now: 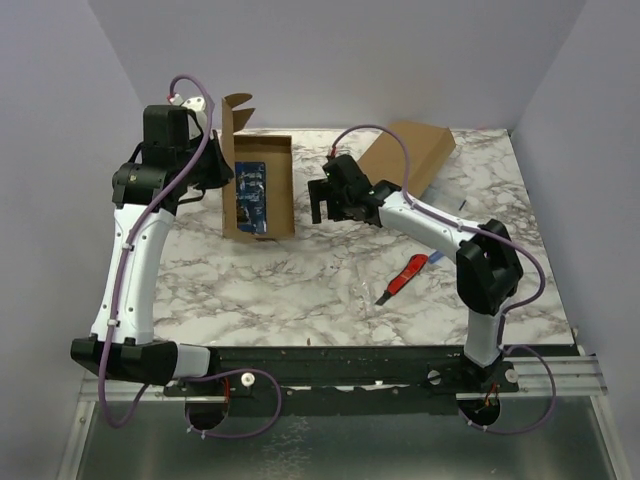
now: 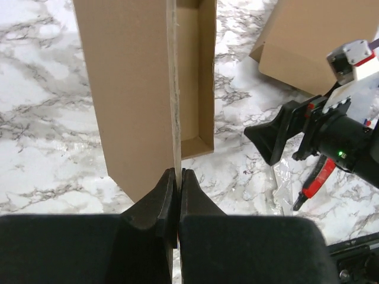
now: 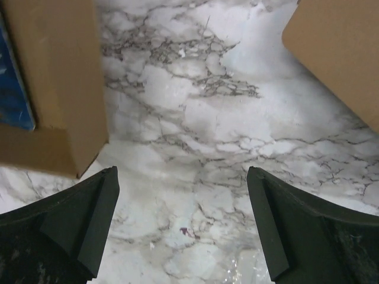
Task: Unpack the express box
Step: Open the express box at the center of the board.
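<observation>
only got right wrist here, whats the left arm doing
Observer: The left gripper is shut on the box's upright flap.
Operator: that blue sliver at my left, is it in the box
Observer: Yes, a blue packet lies flat inside the open box.
Operator: any tool around
Observer: A red cutter lies loose on the table, right of centre.
</observation>
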`<state>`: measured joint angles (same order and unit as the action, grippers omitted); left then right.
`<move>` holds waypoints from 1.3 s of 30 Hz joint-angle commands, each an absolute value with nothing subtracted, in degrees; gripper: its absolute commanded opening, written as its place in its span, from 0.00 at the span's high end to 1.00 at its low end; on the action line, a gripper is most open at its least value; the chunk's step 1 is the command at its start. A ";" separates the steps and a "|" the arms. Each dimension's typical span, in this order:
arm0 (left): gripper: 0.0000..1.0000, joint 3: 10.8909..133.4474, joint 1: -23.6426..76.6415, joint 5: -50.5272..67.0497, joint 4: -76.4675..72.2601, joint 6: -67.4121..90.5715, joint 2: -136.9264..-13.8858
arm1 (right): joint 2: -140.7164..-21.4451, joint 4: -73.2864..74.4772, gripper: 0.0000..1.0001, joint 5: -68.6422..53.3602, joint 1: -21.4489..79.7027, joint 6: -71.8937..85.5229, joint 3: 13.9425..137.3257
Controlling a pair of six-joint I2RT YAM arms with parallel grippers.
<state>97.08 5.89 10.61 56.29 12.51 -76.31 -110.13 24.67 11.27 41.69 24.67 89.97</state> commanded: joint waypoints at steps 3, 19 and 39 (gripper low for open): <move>1.00 101.17 7.77 14.08 55.34 10.32 -78.25 | -102.10 23.83 0.00 5.50 43.64 21.61 88.95; 1.00 92.04 7.58 13.13 54.82 9.53 -80.05 | -109.67 -3.30 0.06 -11.74 44.37 0.24 83.87; 0.38 84.82 8.18 -40.74 55.96 9.39 -79.95 | -114.08 -0.42 0.08 -8.90 44.75 7.41 80.12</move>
